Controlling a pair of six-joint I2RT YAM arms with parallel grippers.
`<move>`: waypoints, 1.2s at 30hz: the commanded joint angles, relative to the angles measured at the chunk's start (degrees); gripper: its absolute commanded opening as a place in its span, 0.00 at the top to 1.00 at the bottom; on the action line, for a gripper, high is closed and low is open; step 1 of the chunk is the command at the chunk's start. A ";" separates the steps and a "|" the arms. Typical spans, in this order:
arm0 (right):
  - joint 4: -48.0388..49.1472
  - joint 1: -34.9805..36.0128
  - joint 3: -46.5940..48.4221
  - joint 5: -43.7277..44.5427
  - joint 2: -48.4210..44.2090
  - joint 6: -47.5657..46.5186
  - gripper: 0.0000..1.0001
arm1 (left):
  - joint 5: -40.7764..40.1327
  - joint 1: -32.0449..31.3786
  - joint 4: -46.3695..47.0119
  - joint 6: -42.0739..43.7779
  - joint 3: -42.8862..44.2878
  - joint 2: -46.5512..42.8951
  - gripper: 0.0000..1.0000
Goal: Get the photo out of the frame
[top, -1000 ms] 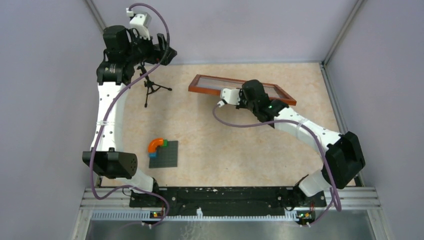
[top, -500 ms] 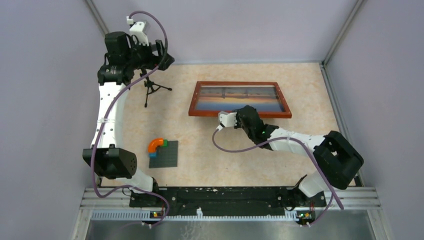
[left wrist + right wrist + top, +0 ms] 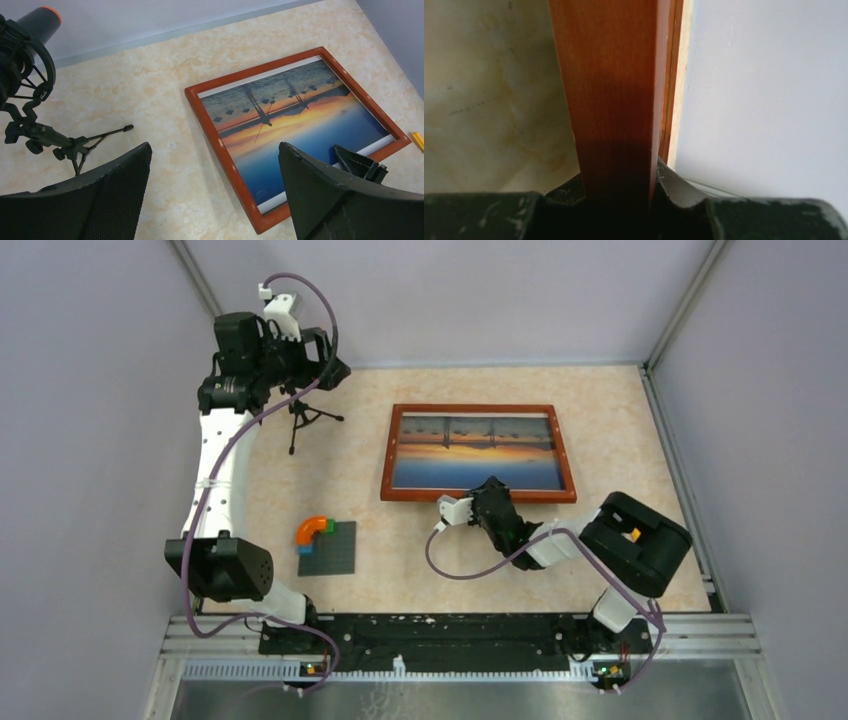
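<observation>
Frame [image 3: 386, 455]: glossy face up, its near edge still held off the table [image 3: 420, 550] and being lowered, stretching away from the right pincer, which meets its near border; well apart from the left pincer, below and ahead of it.
Photo [image 3: 475, 452]: sunset print seated inside the frame, just beyond the right pincer's tips.
Right pincer [image 3: 619, 200]: clamped on the frame's near wooden border, one finger on each side.
Left pincer [image 3: 215, 150]: fingers spread wide, holding nothing, raised over the far left corner.
Progress: nothing is out yet. The back and its clips face down and are hidden, so possibly untouched. Left, I judge: turn the frame over, free the backing, draw the print out.
</observation>
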 commanded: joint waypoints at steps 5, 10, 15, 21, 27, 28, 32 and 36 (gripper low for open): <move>8.94 2.52 -0.68 -1.39 7.65 5.45 0.84 | 0.45 0.42 0.31 0.84 0.12 -1.88 0.01; 7.77 3.17 -0.94 -1.37 9.16 6.51 0.71 | 0.53 0.39 0.19 2.10 0.26 -1.91 0.01; 2.62 3.73 0.04 -1.49 9.17 8.67 0.47 | 1.27 0.50 -0.73 3.38 0.33 -1.28 0.01; -11.20 5.02 1.00 -6.36 4.17 13.02 0.29 | 2.16 0.49 -1.56 4.55 0.20 0.00 0.01; -34.42 6.05 5.29 -20.53 -2.58 18.04 0.18 | 5.02 0.44 -2.58 5.46 0.17 1.51 0.01; -36.27 6.28 5.63 -22.22 -3.37 18.60 0.17 | 5.39 0.50 -2.73 5.55 0.10 1.78 0.01; -42.72 6.93 7.19 -27.77 -5.04 19.84 0.16 | 6.37 0.50 -3.16 5.78 -0.22 2.48 0.01; -48.14 7.84 8.99 -33.84 -6.33 20.49 0.15 | 7.43 0.50 -3.08 6.34 -1.57 2.37 0.01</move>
